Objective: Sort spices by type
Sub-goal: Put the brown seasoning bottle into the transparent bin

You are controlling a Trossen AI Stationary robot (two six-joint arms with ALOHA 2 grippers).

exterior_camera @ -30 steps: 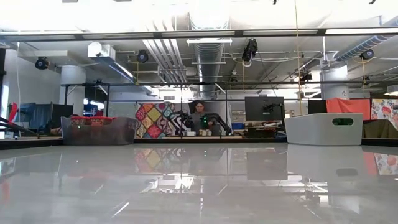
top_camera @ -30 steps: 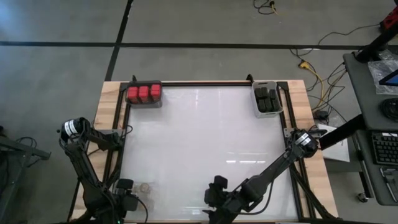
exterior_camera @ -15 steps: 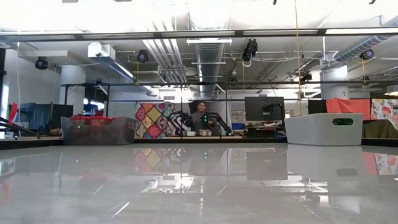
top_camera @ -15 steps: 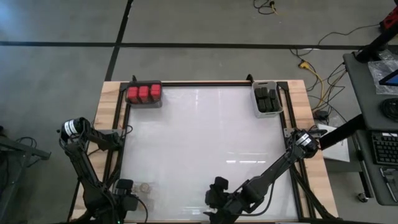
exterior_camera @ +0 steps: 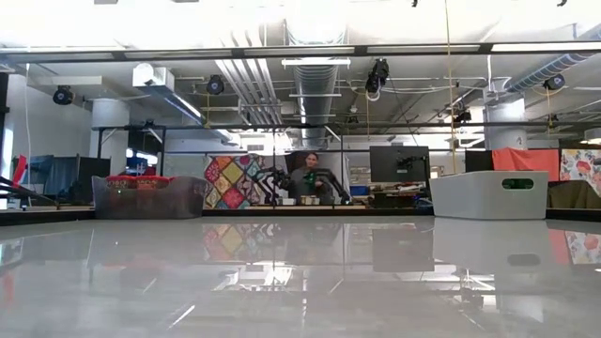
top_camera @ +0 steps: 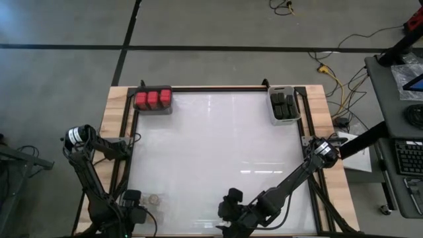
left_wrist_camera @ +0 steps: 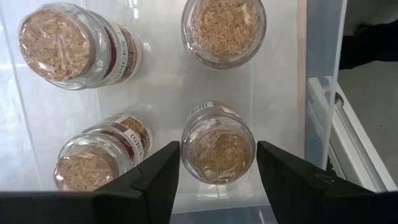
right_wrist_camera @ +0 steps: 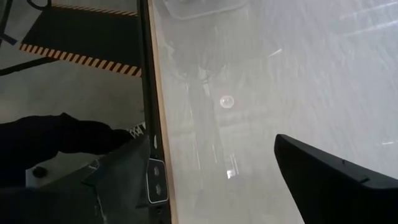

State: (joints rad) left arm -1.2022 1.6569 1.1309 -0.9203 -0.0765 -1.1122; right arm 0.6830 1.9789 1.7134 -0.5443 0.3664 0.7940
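White table (top_camera: 211,145) glossy; person (exterior_camera: 308,180) behind. Left gripper (left_wrist_camera: 217,165), right gripper (right_wrist_camera: 205,168) both apart.

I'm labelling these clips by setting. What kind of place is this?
Probably a robotics lab or workshop: the low view shows exposed ceiling ducts, a monitor and a person at a bench. The high view shows a framed white table on concrete.

Bright overhead light glares off the glossy white table (top_camera: 211,152); all views are sharp.
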